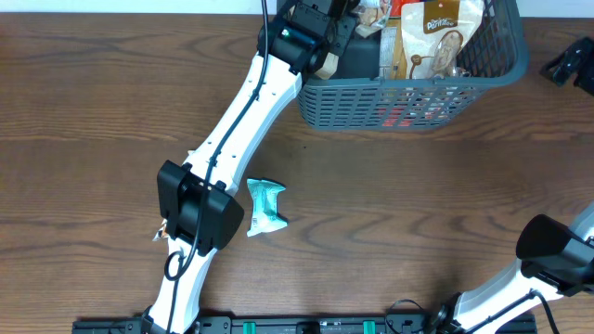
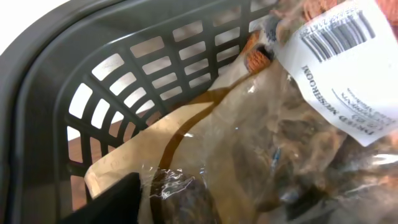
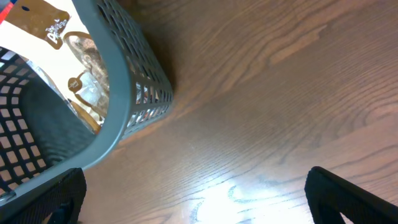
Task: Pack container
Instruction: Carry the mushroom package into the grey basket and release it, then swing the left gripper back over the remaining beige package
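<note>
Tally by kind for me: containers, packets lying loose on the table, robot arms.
Container: 1
Loose teal packet: 1
Arms: 2 (left arm, right arm)
Total: 4

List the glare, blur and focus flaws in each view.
Overhead: evenly lit and sharp, container cut by the top edge. Left wrist: clear packet very close, soft, with sheen on its wrinkles. Right wrist: white glare patch on the table; dark end effector fingers blurred at the corners.

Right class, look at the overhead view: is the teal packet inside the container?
No, the teal packet lies on the wooden table, well apart from the container.
</note>
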Action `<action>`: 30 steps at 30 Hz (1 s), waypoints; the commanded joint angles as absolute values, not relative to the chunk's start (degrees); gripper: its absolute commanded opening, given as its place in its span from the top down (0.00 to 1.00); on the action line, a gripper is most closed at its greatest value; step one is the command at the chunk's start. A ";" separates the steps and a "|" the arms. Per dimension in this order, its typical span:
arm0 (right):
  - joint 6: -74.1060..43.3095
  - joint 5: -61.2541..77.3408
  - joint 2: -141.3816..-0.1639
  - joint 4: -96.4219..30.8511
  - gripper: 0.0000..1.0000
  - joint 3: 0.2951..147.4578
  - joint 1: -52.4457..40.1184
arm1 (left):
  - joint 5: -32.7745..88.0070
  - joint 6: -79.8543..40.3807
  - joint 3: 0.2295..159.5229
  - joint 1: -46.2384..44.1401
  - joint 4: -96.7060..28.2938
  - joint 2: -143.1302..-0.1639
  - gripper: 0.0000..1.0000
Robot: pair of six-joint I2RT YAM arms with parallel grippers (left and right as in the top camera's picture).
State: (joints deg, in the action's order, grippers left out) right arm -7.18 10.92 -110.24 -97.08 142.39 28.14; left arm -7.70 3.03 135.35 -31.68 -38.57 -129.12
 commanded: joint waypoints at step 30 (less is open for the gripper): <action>-6.13 11.38 -110.28 -97.27 0.01 142.26 27.77 | -21.96 8.95 135.46 -36.58 -44.88 -110.10 0.01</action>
State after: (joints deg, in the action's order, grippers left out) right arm -7.11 10.92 -110.24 -97.08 142.39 28.14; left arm -14.41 8.16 135.35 -36.93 -42.92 -114.32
